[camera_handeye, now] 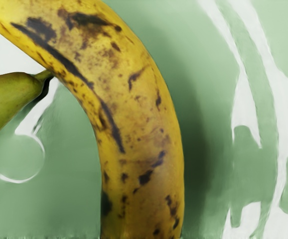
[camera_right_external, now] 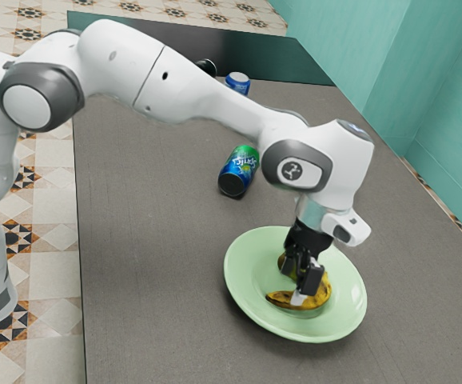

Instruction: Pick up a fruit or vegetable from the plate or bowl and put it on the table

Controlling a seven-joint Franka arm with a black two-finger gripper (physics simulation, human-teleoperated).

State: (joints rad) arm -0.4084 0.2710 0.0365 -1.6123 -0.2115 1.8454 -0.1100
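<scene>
Low over the light green plate (camera_right_external: 243,282), my black gripper (camera_right_external: 302,290) points down among the fruit, and whether it is open or shut is unclear. A yellow-brown banana (camera_right_external: 322,297) curves across the plate's middle, partly hidden by the gripper. The wrist view shows the spotted banana (camera_handeye: 139,124) close below the hand, running down to the lower edge. Inside its curve, a green pear (camera_handeye: 9,97) lies with its stem close to the banana. Green plate surface (camera_handeye: 59,209) surrounds both fruits.
A blue and green Sprite can (camera_right_external: 239,171) lies on the grey table (camera_right_external: 151,272), beyond the plate toward the arm. Farther back are a blue can (camera_right_external: 237,82) and a dark round object (camera_right_external: 206,67), partly behind the arm.
</scene>
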